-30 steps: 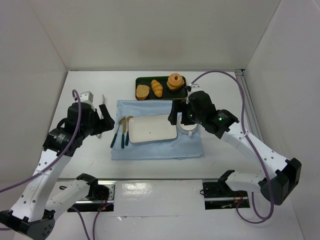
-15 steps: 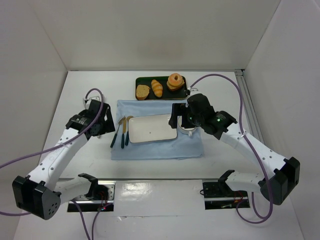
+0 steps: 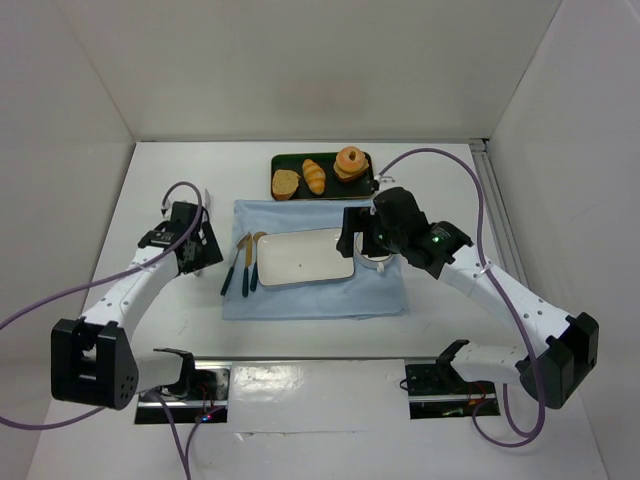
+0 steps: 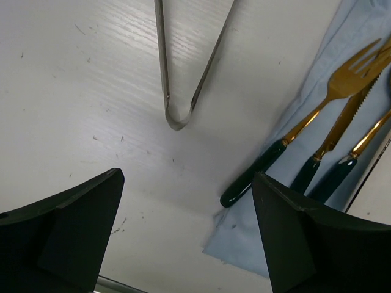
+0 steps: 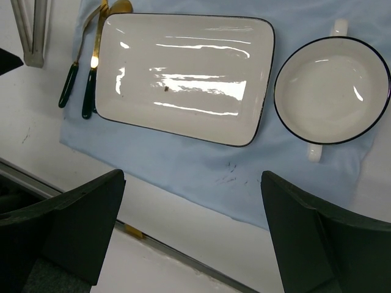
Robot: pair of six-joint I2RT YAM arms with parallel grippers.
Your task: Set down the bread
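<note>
The bread (image 3: 314,176), a small golden ridged roll, lies on the dark green tray (image 3: 364,184) at the back, between a brown bread slice (image 3: 285,184) and a round stacked pastry (image 3: 350,162). My left gripper (image 3: 199,257) (image 4: 186,229) stands open and empty over bare table, left of the cutlery, far from the bread. My right gripper (image 3: 364,238) (image 5: 192,229) hangs open and empty over the blue cloth, near the bowl. Neither wrist view shows the bread.
A white rectangular plate (image 3: 305,256) (image 5: 183,76) and a white handled bowl (image 5: 333,88) sit on the blue cloth (image 3: 310,298). Fork, knife and spoon with dark green handles (image 4: 287,165) (image 3: 240,268) lie at its left edge. Metal tongs (image 4: 180,91) lie on the table ahead of the left gripper.
My left arm has swung forward and down, so its gripper now sits lower near the cutlery, and its jaws have spread a little wider. The right arm has barely shifted.
</note>
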